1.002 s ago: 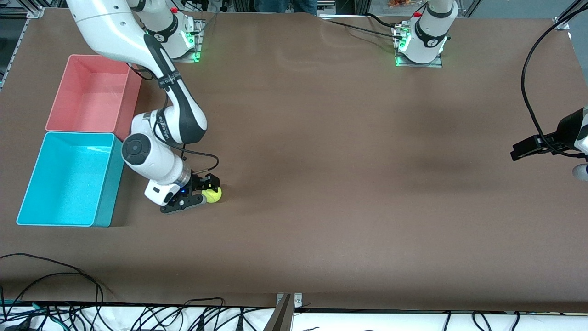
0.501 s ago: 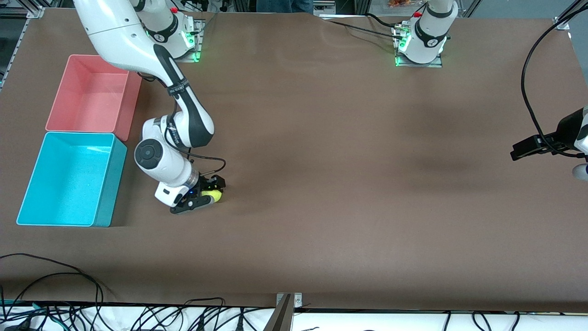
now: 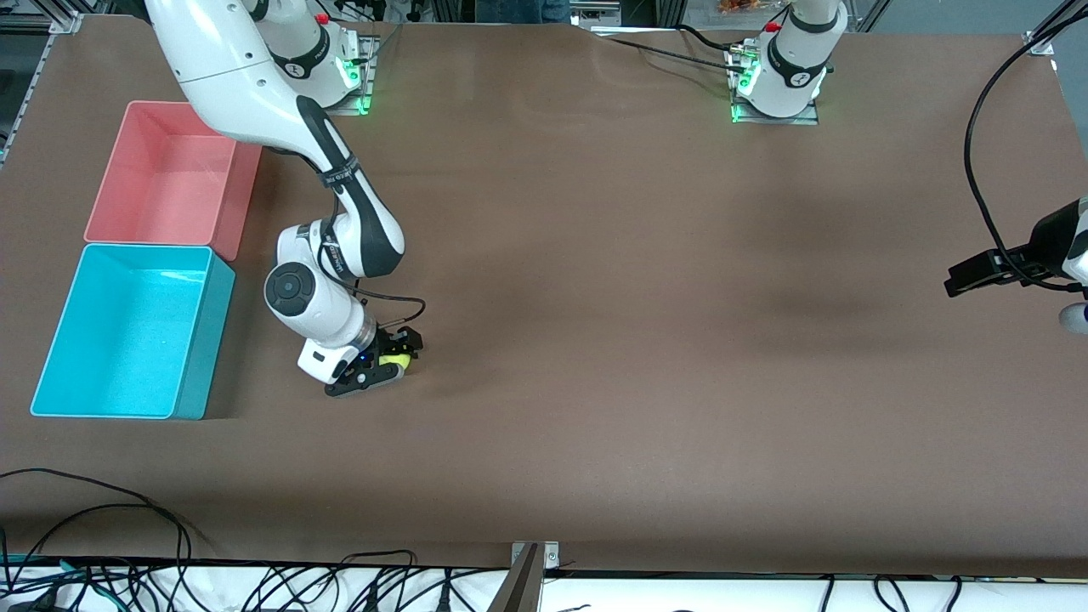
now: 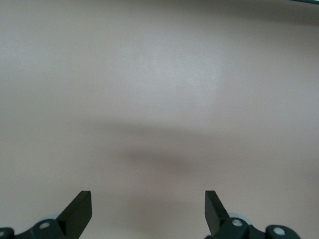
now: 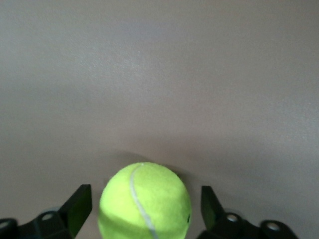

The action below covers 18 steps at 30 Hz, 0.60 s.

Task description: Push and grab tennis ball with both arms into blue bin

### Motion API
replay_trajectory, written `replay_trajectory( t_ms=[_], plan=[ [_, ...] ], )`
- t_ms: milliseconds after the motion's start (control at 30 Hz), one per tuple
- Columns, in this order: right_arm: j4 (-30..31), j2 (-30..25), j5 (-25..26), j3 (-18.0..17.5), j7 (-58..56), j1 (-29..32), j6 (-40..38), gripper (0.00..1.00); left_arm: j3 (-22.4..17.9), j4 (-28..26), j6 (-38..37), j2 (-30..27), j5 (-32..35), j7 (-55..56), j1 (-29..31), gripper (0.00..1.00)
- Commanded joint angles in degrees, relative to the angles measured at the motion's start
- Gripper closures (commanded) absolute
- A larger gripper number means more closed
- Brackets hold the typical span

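My right gripper [image 3: 387, 367] was down at the table [image 3: 646, 323], toward the right arm's end, with the tennis ball [image 3: 394, 362] sitting between my spread fingers [image 5: 79, 206]. In the right wrist view the ball [image 5: 145, 200] filled the space between the two black tips, with a sliver of room on each side, so the jaws stood wide and were not pressing it. Its curved seam showed on the face turned to the camera, but the lower part of the ball was cut off at the edge of that picture. From the front camera most of the ball was covered by my gripper's black body; only a small yellow-green patch peeked out. Whether the ball rested on the cloth or was lifted a hair I could not tell.

The blue bin [image 3: 192, 340] stood near the ball, closer to the right arm's end, and the pink bin [image 3: 240, 191] touched it, farther from the front camera.

My left gripper [image 4: 148, 211] waited over bare table at the left arm's end, fingers wide apart. From the front only part of the left arm [image 3: 1011, 263] showed, cut off at the picture's edge.
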<state>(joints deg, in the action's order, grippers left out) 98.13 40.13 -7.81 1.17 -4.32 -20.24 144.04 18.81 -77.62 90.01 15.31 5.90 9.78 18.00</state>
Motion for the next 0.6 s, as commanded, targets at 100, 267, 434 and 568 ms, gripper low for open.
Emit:
replay_trajectory(
  t_ms=[100,267,434,568],
  plan=[
    [1.2,-0.2,2.6,0.2,-0.2,-0.2,1.8,0.66,0.1,0.9,-0.8,-0.4,-0.4,-1.3,0.2,0.00],
    [0.8,-1.2,2.6,0.3,-0.3,-0.2,0.9,0.67,0.1,0.8,-0.8,-0.5,-0.4,-1.3,0.2,0.00],
    [0.4,-4.1,2.6,0.9,-0.4,-0.2,-3.5,0.67,0.1,0.8,-0.8,-0.5,-0.4,-1.3,0.2,0.00],
    [-0.7,-6.8,3.4,2.2,-0.6,-0.1,-9.8,0.67,0.1,0.8,-0.9,-0.5,-0.4,-1.3,0.2,0.00]
  ],
)
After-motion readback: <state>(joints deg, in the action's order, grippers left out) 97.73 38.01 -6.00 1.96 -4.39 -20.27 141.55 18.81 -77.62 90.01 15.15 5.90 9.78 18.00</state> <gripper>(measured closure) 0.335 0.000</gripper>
